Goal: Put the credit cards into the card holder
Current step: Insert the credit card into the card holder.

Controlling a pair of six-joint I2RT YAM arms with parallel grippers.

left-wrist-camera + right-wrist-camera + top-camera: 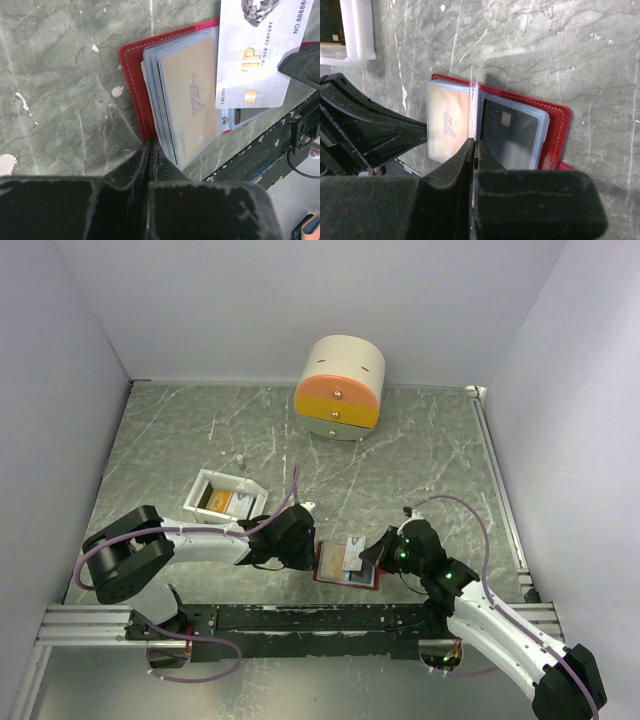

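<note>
**Step in hand: seat the held card in a sleeve of the card holder.**

The card holder (pixel 559 125) lies open on the table between the two grippers, its red cover down and its clear sleeves facing up. A gold card (pixel 192 100) sits in the sleeve stack on the left-gripper side of the holder. A dark VIP card (pixel 512 132) sits in the sleeve on the opposite side. More credit cards (pixel 218 502) lie in the white tray (pixel 194 489), beyond the holder on its left-gripper side.

**Gripper state**

- The right gripper (pixel 474 142) has its fingers fully closed on a silver VIP card (pixel 250 55). The card is held at a slant over the fold of the holder.
- The left gripper (pixel 150 145) has its fingers fully closed on the edge of the red cover. It appears to pin that side of the holder.

**Procedure**

1. Hold the cover firmly so the holder cannot slide under the push.
2. Tilt the silver card from its slant toward the plane of a free sleeve.
3. Find the sleeve mouth with the leading edge, not a corner.
4. Advance parallel to the sleeve. A skewed card is likely to catch on the plastic lip or slip between two sleeves.
5. Release only when most of the card is inside.
</note>
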